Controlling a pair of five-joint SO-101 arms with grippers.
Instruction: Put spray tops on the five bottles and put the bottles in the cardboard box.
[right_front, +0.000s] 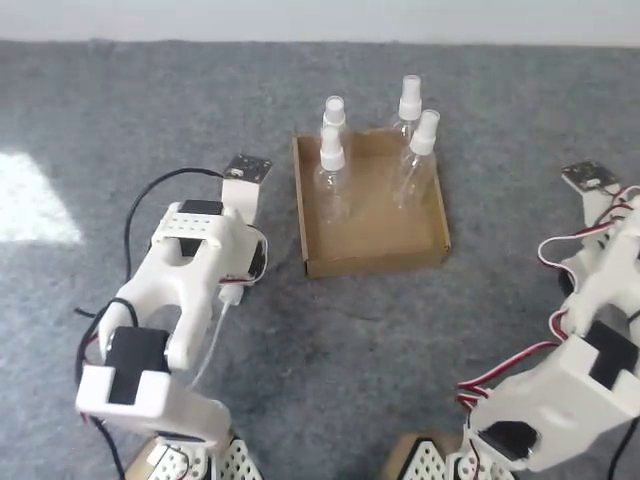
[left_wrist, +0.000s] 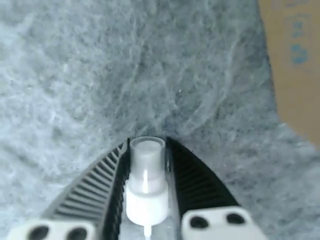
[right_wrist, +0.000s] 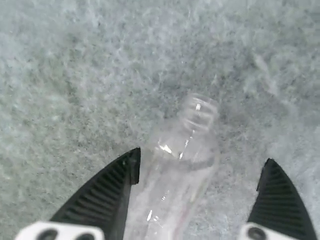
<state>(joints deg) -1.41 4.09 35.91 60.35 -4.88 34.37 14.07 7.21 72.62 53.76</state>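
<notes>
white spray top (left_wrist: 146, 185) clamped in the left claw (left_wrist: 147, 146), its tube intact. the right claw (right_wrist: 202, 157) gapes apart, a clear uncapped bottle (right_wrist: 182, 170) between its jaws, base hidden. farther off, four capped bottles (right_front: 332, 178) stand at the cardboard box (right_front: 375, 262); hard to tell if the far two are inside.

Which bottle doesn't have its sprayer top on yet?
The clear bottle between the open fingers of the right end effector: its neck is bare. The four bottles at the cardboard box all wear white spray tops.
</notes>
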